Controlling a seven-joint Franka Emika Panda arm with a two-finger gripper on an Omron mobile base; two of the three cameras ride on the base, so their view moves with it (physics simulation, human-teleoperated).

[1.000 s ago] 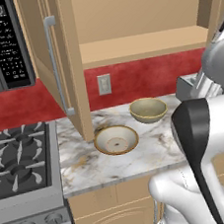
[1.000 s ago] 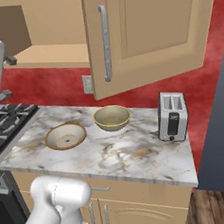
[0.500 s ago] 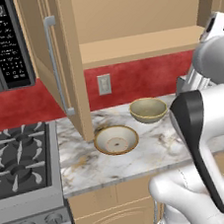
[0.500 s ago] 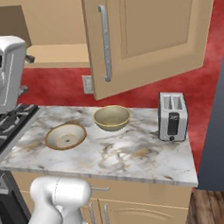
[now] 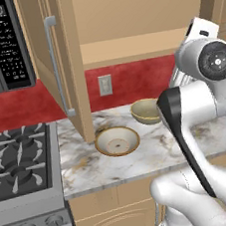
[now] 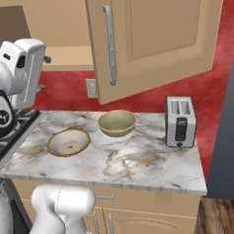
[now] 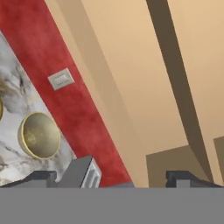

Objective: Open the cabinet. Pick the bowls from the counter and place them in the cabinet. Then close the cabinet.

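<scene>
In the left base view, your arm point(image 5: 195, 110) rises from the lower right, bends at a dark elbow over the counter point(image 5: 155, 152), and its upper joint stands level with the underside of the cabinet point(image 5: 124, 23). The cabinet's left door point(image 5: 53, 62) is swung out toward you, its silver bar handle point(image 5: 55, 67) running vertically. Two bowls sit on the counter: the shallow bowl point(image 5: 117, 140) just beside the door's lower edge, mouth up, and the deeper bowl point(image 5: 146, 111) behind it to the right, partly hidden by the arm. A stove point(image 5: 20, 161) and a microwave point(image 5: 1, 43) are on the left.

From the right base view, your wrist and hand point(image 6: 24, 71) are raised at the left, in front of the cabinet's lower shelf point(image 6: 68, 58). The right door point(image 6: 153, 37) hangs open over the counter point(image 6: 142, 162), its handle point(image 6: 110, 45) vertical. You have the same two bowls here, shallow point(image 6: 68, 142) and deeper point(image 6: 117, 123), apart from each other, both upright. One toaster point(image 6: 180, 121) stands well apart on the right.

In the hand view the camera is rolled, so the red backsplash point(image 7: 74, 92) runs diagonally. Your gripper point(image 7: 109, 177) has its two tips spread as wide as they go, with nothing between them. The deeper bowl point(image 7: 40, 135) shows near the toaster point(image 7: 81, 173); a curved edge at the far left is probably the shallow bowl.
</scene>
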